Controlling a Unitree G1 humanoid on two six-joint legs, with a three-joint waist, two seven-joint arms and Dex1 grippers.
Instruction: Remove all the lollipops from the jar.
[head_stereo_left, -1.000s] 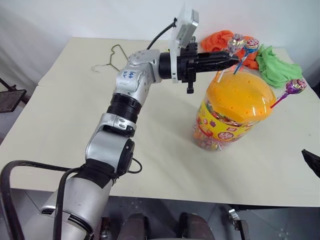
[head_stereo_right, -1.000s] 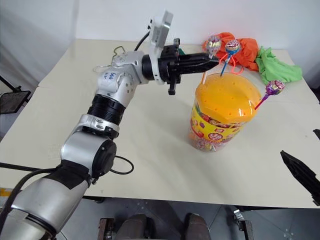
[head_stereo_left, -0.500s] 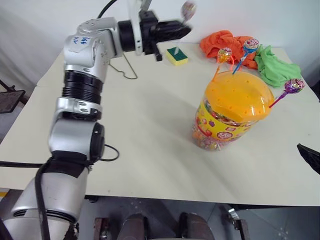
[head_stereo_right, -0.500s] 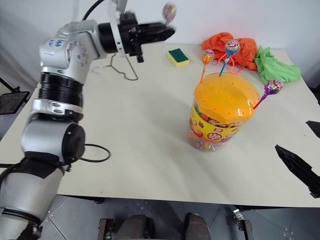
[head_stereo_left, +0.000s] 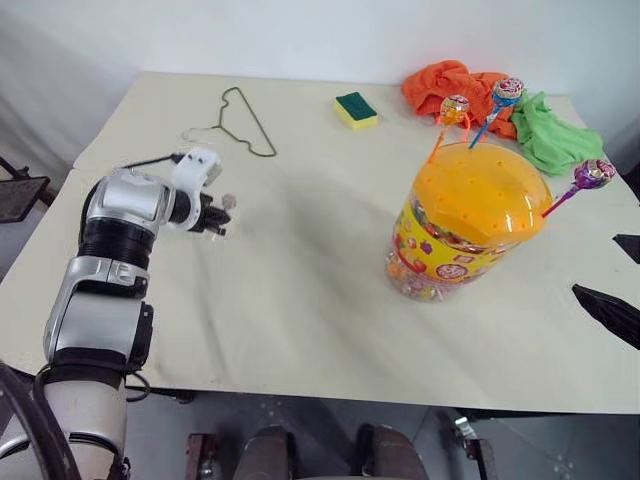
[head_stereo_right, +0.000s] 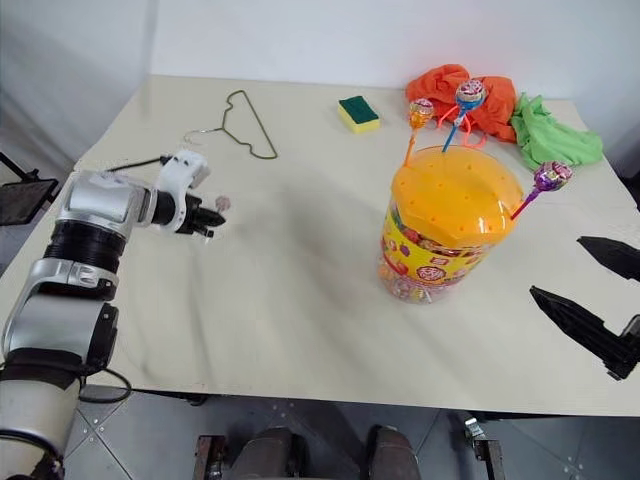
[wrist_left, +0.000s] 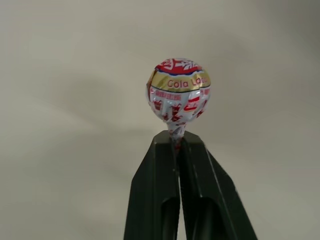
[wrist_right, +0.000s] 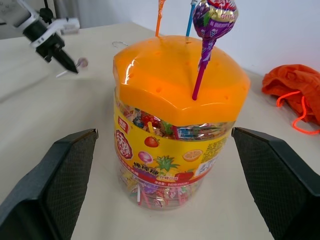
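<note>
Left gripper (wrist_left: 178, 142) was clamped on the stick of a cola lollipop (wrist_left: 178, 90), held low over the table (head_stereo_left: 300, 300) on its left side, well away from the jar (head_stereo_left: 467, 222). Three lollipops (head_stereo_left: 592, 174) stood in the jar's orange lid (wrist_right: 175, 75). Right gripper (wrist_right: 165, 185) was spread wide, empty, facing the jar.

Glossy foil-wrapped lollipop (wrist_left: 178, 92), clear plastic jar (head_stereo_left: 462, 230) w/ shiny lid, matt table (head_stereo_left: 300, 270).
</note>
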